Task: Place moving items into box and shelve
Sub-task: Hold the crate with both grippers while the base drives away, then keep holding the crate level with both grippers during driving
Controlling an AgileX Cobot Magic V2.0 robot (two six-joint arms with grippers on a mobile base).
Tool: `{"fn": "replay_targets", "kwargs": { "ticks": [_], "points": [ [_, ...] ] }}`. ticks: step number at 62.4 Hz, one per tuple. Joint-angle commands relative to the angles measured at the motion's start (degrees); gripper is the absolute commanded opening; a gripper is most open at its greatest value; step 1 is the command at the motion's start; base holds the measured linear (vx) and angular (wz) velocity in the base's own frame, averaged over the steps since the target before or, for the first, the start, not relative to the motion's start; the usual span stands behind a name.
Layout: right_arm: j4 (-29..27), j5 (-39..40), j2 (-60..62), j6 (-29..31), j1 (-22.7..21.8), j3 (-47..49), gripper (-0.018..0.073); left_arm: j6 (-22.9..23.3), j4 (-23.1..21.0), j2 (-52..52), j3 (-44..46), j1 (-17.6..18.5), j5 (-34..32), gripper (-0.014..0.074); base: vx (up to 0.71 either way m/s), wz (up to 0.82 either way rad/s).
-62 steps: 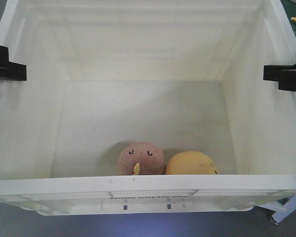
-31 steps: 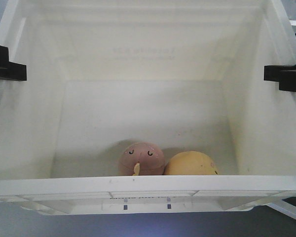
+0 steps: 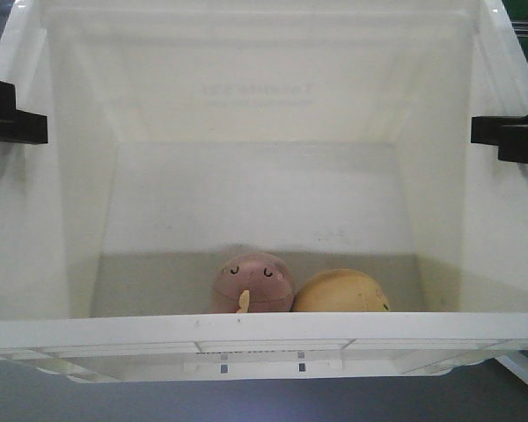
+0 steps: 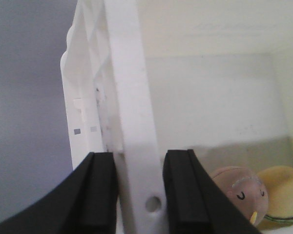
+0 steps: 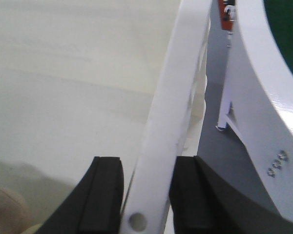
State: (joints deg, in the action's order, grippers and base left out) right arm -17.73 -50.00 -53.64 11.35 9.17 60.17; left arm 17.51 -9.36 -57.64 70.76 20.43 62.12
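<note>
Since both moving items already lie inside it, the box (image 3: 264,330) is now the thing to be handled, and it looks like a stiff but thin-walled plastic crate, probably light with only two plush balls as load. Its smooth walls would likely slip in a pinch, so the ribbed rim along the top of the side walls is the sensible place to take hold, one arm on each side. That is how the arms stand: the left gripper (image 4: 136,195) is clamped over the rim of the left wall, one black pad (image 4: 101,190) outside and the other inside, and the right gripper (image 5: 146,195) pinches the right wall's rim in the same way. The pink ball (image 3: 253,283) and the yellow-orange ball (image 3: 339,292) rest on the floor of the box against its near wall, touching each other, the pink one on the left. Both sit well below the two grips and between them, nearer the middle than either wall. Being soft, round and loose, they would probably roll if the box tipped, so a level carry seems wise. A white frame (image 5: 254,73) stands just outside the right wall; whether it is part of the shelf cannot be told.
</note>
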Motion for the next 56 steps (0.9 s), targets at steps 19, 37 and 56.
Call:
{"fn": "replay_targets", "kwargs": {
  "ticks": [19, 37, 56],
  "points": [
    [-1.87, 6.49, 1.19, 1.51, -0.04, 2.64, -0.0006, -0.61, -1.66, 1.71, 2.98, 0.15, -8.04, -0.0003, -0.15, 0.76],
    [-1.87, 6.49, 1.19, 1.51, -0.04, 2.64, -0.0006, -0.61, -1.66, 1.71, 2.98, 0.15, -8.04, -0.0003, -0.13, 0.9],
    [-1.87, 6.49, 1.19, 1.51, -0.04, 2.64, -0.0006, -0.61, -1.66, 1.71, 2.98, 0.15, -8.04, -0.0003, -0.13, 0.91]
  ]
}}
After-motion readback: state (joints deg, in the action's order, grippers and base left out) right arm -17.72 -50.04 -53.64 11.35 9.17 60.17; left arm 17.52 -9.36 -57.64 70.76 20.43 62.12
